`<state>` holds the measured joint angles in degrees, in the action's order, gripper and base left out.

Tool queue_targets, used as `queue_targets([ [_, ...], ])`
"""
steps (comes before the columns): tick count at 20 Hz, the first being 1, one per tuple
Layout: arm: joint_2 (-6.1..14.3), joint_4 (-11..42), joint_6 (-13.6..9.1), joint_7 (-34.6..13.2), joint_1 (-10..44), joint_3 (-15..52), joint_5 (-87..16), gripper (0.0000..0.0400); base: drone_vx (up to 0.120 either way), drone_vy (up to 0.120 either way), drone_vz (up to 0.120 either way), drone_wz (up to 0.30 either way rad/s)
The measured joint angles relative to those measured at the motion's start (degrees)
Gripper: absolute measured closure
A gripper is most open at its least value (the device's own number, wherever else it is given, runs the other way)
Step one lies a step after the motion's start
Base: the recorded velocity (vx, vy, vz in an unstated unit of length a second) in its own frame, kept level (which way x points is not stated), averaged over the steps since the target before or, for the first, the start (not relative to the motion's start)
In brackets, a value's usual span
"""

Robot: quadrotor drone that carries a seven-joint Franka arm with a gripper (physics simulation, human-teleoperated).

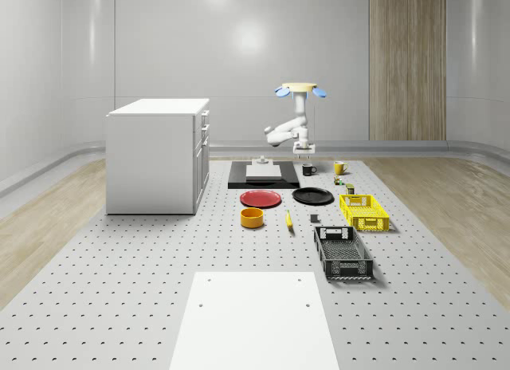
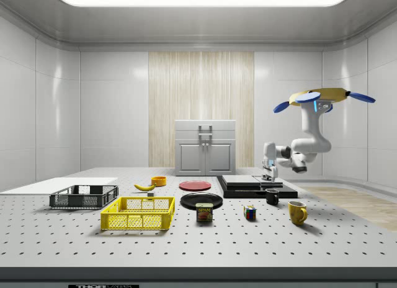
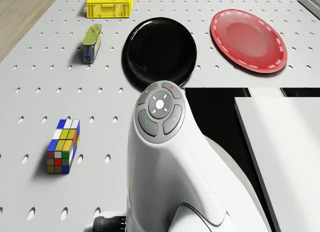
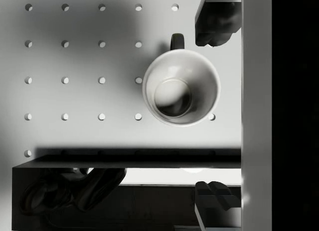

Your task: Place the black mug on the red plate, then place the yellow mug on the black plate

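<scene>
Gripper (image 4: 214,109) hangs spread open directly above the black mug (image 4: 181,86) on the tabletop (image 4: 75,61), drone hovering overhead. Handle at twelve o'clock; rigid, light, likely slick, so pinching the rim wall seems best.

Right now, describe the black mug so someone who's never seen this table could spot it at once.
Find the flat black slab at the table's far end, beyond the red plate and the black plate. The black mug stands off the slab's corner, under the gripper. It is dark outside and white inside; the yellow mug nearby is yellow.
</scene>
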<state>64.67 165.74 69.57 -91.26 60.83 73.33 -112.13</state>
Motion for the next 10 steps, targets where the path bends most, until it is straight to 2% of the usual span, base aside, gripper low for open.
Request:
queue_targets([
  [10, 4.8, -1.3, 6.3, 0.9, -0.6, -5.5, -4.3, 0.0000, 0.000, 0.000, 0.000, 0.000],
])
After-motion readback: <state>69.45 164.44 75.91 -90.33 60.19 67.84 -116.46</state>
